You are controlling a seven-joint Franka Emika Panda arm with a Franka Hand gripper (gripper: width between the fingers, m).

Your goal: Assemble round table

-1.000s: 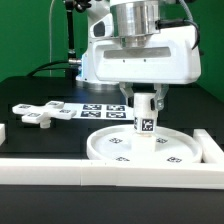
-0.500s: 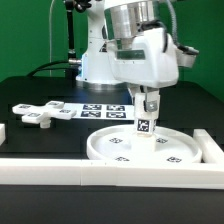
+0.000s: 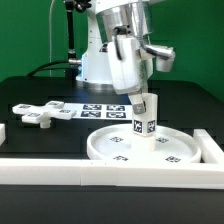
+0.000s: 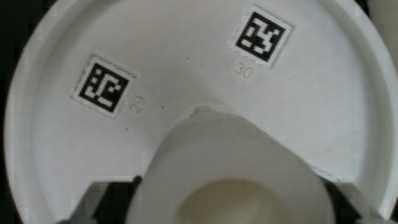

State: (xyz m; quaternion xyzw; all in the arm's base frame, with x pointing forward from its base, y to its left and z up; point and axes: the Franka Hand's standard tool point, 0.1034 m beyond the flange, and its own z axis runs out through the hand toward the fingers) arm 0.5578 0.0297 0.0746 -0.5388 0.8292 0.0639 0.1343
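For the gripper (image 3: 143, 103), from the exterior view: clenched on the short white leg (image 3: 148, 127), pinching it near its upper end and holding it upright. Sets the leg at the middle of the round top (image 3: 105, 148), with the foot at or just on the top's floor; cannot tell whether seated in any socket. Leaves the cross-shaped base (image 3: 40, 113) well apart from the round top, toward the exterior view's left, standing on its short stub on the black table (image 3: 25, 95). Shows the marker board (image 3: 100, 109) just behind the round top.

From the wrist view: looks down along the leg onto the round top, with two square tags on its floor and the raised rim curving round. Hides the leg's foot, so no verdict on contact.

As to handling: probably light, stiff, smooth plastic, apt to slip or twist in a loose pinch. Best taken across the leg's round sides, high enough to leave the foot free; for the round top, by the rim.
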